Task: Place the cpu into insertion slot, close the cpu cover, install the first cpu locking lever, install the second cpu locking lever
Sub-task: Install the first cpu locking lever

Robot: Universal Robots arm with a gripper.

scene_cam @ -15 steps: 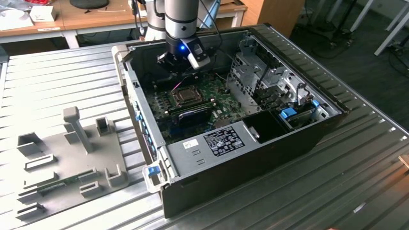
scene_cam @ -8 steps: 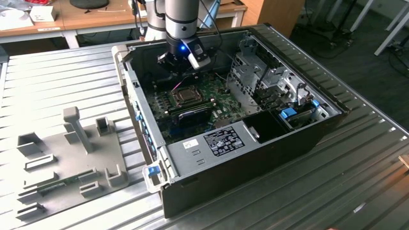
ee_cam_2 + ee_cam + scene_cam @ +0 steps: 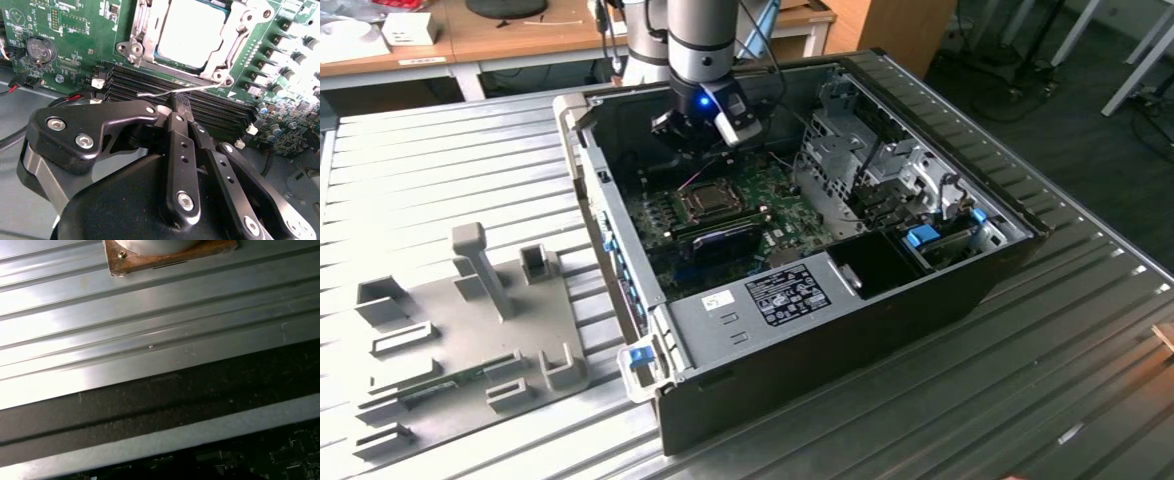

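The fingers (image 3: 176,107) are drawn together, their dark tips right at a thin wire locking lever (image 3: 162,92); they do not pinch it. In the second wrist view the gripper (image 3: 177,102) sits over the long black memory slots (image 3: 220,114), just beside the edge of the socket.

The chip (image 3: 190,31) lies in the socket (image 3: 708,201), its pale grey top showing through the cut-out of the metal cover (image 3: 223,47). The cover lies down flat around the chip. The lever runs along the cover's edge on the memory-slot side. One end meets the cover's corner, and the other, bent end reaches out over the black memory slots. A round coin battery (image 3: 41,50) sits on the board, well apart from the socket.

In the exterior view the arm reaches down into an open computer case (image 3: 854,320) lying on its side on a ribbed metal worktop (image 3: 1067,380). The gripper (image 3: 700,128) hangs over the part of the board nearest the case's far wall, close above the socket. A white-and-black label (image 3: 787,293) sits on the case's inner frame towards its near end. A grey tray of holders (image 3: 467,330) rests on the worktop at the exterior view's left.

The first wrist view shows ribbed metal sheet (image 3: 150,340) and a brown plate with a screw (image 3: 165,259).
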